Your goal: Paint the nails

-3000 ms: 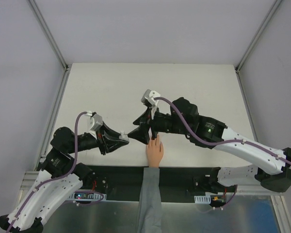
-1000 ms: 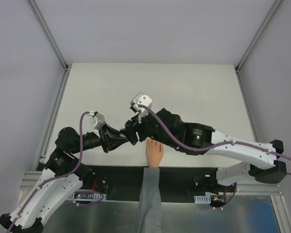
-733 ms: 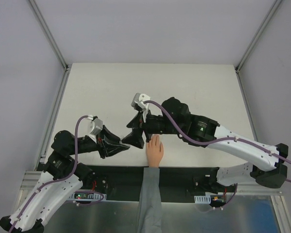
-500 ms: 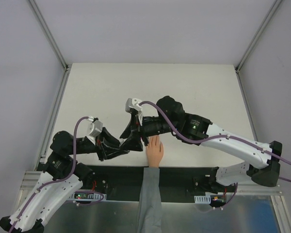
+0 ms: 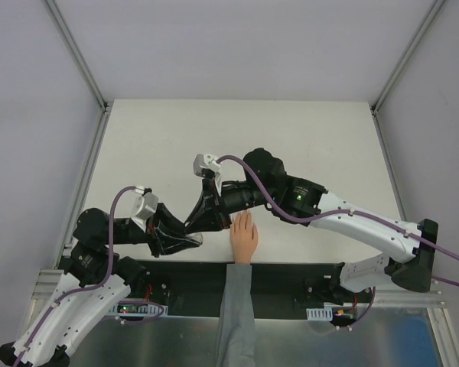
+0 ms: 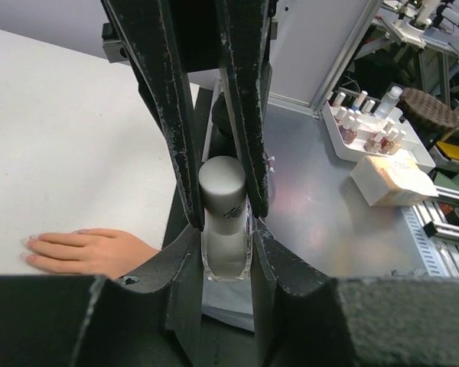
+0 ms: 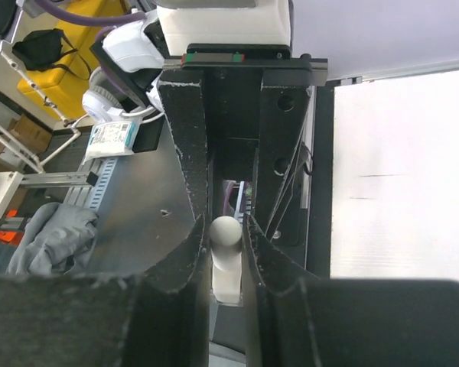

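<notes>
A small peach hand (image 5: 244, 237) in a grey sleeve (image 5: 236, 306) lies flat at the table's near edge. Its nails (image 6: 27, 248) show as tiny pale tips in the left wrist view. My left gripper (image 6: 226, 227) is shut on the clear body of a nail polish bottle (image 6: 228, 264). My right gripper (image 7: 226, 223) meets it from the opposite side, its fingers (image 6: 176, 115) shut on the bottle's silver cap (image 6: 222, 191). From above, both grippers join just left of the hand, left gripper (image 5: 185, 239) and right gripper (image 5: 203, 218), hiding the bottle.
A black strip (image 5: 306, 275) runs along the table's near edge. Off the table, a white tray of several polish bottles (image 6: 367, 130) and a small box (image 6: 394, 176) sit on a metal bench. A grey cloth (image 7: 53, 237) lies beside the arm bases.
My right gripper swung left from above the hand and closed its jaws on the cap. My left gripper, still holding the bottle, drew slightly toward the near edge.
</notes>
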